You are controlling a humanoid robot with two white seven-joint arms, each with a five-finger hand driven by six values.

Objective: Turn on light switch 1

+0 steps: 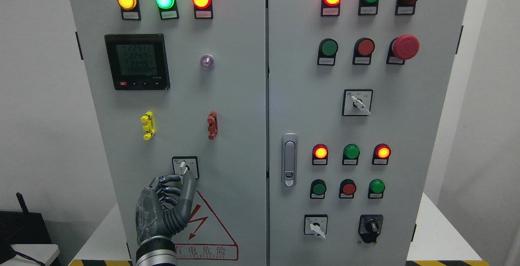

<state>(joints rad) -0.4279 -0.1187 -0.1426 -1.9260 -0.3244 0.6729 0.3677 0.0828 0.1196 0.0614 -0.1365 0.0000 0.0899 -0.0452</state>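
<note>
A grey electrical cabinet fills the head view. On its left door [235,107], low down, a rotary selector switch [185,167] sits on a black-framed white plate with its white lever pointing roughly up. My left hand [170,193] rises from the bottom edge, just below and left of that switch. Its fingers [164,197] are curled, and one extended finger's tip touches the lever's lower edge. My right hand does not appear.
Three lit lamps, a digital meter [137,61], yellow [148,126] and red [212,125] clips are above the switch. The right door carries lamps, push buttons, a red emergency stop [405,47], three more selectors and a door handle [289,159]. A warning triangle [207,225] sits beside my wrist.
</note>
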